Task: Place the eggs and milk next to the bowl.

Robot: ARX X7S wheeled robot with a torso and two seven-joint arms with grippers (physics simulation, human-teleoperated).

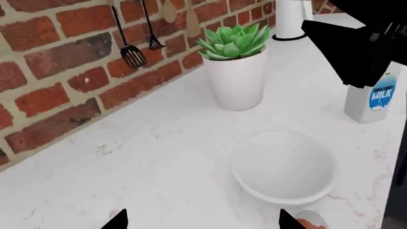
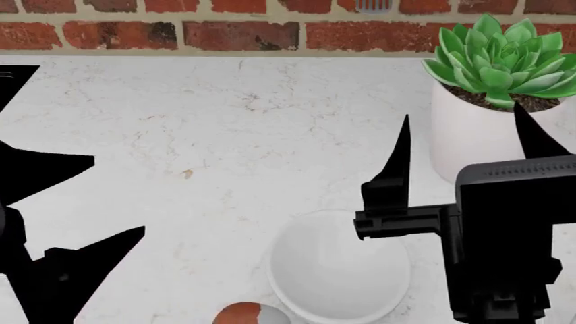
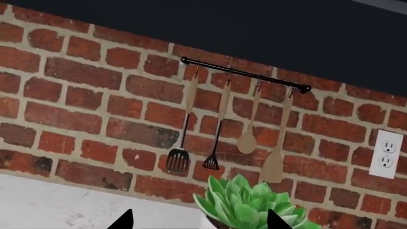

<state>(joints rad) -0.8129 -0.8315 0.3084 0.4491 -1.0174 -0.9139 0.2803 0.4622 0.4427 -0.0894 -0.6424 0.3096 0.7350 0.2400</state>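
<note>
Marble counter (image 2: 180, 135), brick wall (image 3: 95, 105)

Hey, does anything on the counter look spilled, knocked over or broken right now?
Nothing stands out. The milk stands upright, the bowl sits level and looks empty, the plant pot is upright, and the reddish-brown egg beside the bowl looks whole, though partly out of frame.

A white marble worktop (image 2: 180, 148) runs back to a red brick wall (image 3: 83, 109). A green succulent (image 1: 234, 42) sits in a plain white pot (image 1: 239, 83) on the worktop close to the wall, just beyond the right claw. Above it a black rail (image 3: 245, 74) on the wall carries a black slotted spatula (image 3: 177, 160), a black masher (image 3: 211, 161) and two wooden spoons (image 3: 248, 140). A white wall socket (image 3: 386, 153) is mounted further along the bricks.
</note>
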